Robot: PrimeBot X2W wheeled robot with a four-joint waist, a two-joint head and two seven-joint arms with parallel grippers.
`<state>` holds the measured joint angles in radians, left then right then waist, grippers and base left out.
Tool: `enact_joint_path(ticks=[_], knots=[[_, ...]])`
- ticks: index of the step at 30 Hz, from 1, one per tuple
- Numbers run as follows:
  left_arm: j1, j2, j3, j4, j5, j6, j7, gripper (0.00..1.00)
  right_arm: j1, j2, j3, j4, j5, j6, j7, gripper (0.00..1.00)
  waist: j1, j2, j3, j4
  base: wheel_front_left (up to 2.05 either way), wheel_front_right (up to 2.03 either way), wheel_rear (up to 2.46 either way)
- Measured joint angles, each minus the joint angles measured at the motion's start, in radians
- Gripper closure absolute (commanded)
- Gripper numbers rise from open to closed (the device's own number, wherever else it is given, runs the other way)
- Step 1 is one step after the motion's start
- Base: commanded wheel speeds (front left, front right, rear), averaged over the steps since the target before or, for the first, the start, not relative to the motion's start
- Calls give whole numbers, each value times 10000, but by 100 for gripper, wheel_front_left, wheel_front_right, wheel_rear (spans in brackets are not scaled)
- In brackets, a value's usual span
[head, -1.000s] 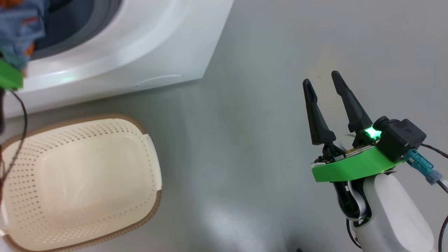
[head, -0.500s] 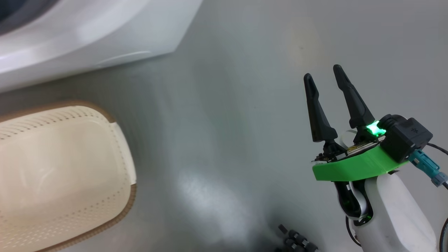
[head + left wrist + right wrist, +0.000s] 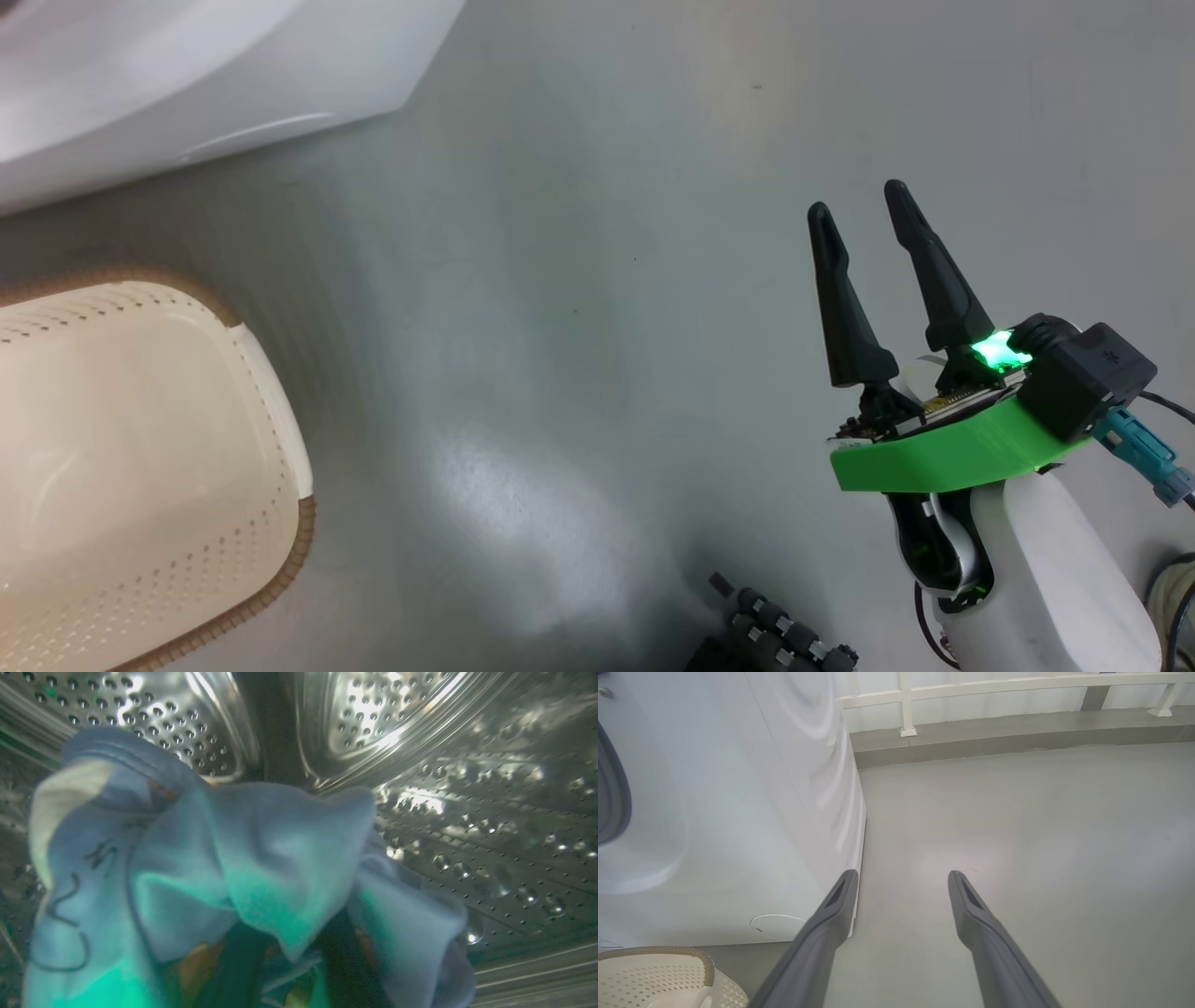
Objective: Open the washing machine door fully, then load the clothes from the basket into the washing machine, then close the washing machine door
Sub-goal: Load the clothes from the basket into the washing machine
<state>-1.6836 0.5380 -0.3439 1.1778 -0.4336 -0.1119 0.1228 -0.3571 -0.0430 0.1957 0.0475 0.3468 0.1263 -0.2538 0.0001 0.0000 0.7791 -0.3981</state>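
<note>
- Clothes [image 3: 261, 858]: a bunched blue bundle across the centre and left of the left wrist view, lying inside the perforated steel drum [image 3: 467, 812]. A cream patch [image 3: 60, 793] sits at its upper left and orange print shows low in the folds. Green light tints the cloth.
- Left claw [image 3: 292, 970]: at the bottom centre of that view, mostly buried in cloth, with 2 dark finger parts showing between the folds. Whether it grips the cloth cannot be told.
- Right claw [image 3: 857, 199]: at the right of the head view, with its 2 fingers spread wide and nothing between them. It hangs over bare grey floor [image 3: 560, 280].
- Washing machine [image 3: 187, 84]: a white corner in the upper left of the head view. In the right wrist view its front fills the left side, with the grey gasket [image 3: 612, 788] at the left edge and the round cap [image 3: 777, 926] low down.
- Basket [image 3: 280, 579]: lower left of the head view, on the floor near the machine and well apart from the right claw.
</note>
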Motion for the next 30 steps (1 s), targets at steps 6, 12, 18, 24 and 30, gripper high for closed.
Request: enact_joint_path(ticks=[6, 12, 18, 24, 30], knots=[[-387, 27, -395, 393, -746, -123, 3208, 0, -24, 6, 165, -6, 238, 0, 0, 0, 0, 0, 112, 7, 0, 0, 0], [-127, 240, -719, -533, -1620, -125, 3751, 0, -31, 8, 176, 12, 247, 0, 0, 0, -1, 0, 147, 103, 0, 0, 0], [605, 416, -727, -986, -2144, -194, 2439, 0, -67, 8, 96, 125, 232, 0, 0, 0, -1, 0, -8, 271, 0, 0, 0], [1457, 253, -815, -1175, -2688, -194, 1108, 0, -98, 6, 100, 305, 192, 0, 0, 0, -1, 0, -418, 456, 0, 0, 0], [2872, -180, -988, -1055, -2840, -194, -692, 0, -88, 4, 142, 631, -29, 0, 0, 0, -1, 0, -1087, 610, 0, 0, 0]])
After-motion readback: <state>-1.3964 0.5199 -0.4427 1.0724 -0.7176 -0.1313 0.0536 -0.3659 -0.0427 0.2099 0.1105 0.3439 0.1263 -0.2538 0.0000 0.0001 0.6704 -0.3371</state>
